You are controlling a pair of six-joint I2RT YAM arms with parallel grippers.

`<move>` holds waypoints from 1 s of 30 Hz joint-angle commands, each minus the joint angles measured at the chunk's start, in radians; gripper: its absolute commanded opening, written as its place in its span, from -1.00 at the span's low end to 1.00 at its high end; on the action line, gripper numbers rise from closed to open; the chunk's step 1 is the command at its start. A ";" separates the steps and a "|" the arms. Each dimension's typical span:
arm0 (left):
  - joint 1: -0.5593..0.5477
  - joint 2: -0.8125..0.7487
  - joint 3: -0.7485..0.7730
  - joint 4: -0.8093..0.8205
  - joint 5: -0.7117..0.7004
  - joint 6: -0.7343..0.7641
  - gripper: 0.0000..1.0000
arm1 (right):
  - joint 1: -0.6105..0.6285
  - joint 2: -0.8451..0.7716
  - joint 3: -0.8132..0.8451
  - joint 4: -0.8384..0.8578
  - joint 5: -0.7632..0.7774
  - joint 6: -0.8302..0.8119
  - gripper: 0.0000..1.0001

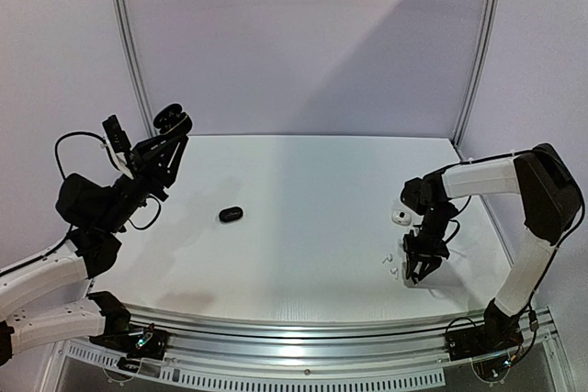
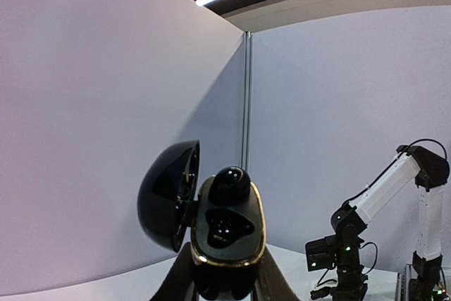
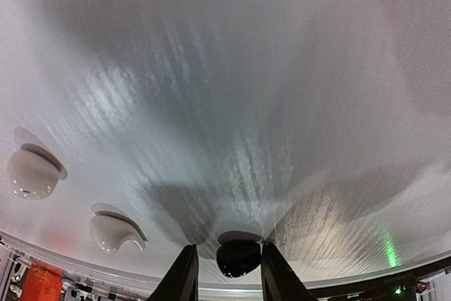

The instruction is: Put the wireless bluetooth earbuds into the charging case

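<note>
Left end effector (image 2: pixel 225 283) clamped on the raised, open charging case (image 2: pixel 224 234), holding one seated earbud (image 2: pixel 230 185), second well apparently vacant; right end effector (image 3: pixel 227 273), fingers apart, straddles a black earbud (image 3: pixel 238 257) on the surface (image 3: pixel 246 68); two white earbuds (image 3: pixel 116 230) alongside, not yet loaded.

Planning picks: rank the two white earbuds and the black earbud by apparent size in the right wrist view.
1-2. Leftmost white earbud and second white earbud: look alike.
3. Black earbud: smallest.
</note>
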 commanded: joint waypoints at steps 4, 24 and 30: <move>0.013 0.000 -0.017 -0.006 0.008 0.001 -1.00 | 0.001 0.041 0.033 0.025 0.095 -0.018 -0.39; 0.015 0.000 -0.019 -0.004 0.006 0.004 -1.00 | 0.021 0.016 0.000 0.068 0.069 -0.086 -0.48; 0.015 -0.002 -0.021 -0.004 0.008 0.004 -1.00 | 0.034 0.023 -0.001 0.064 0.050 -0.090 -0.49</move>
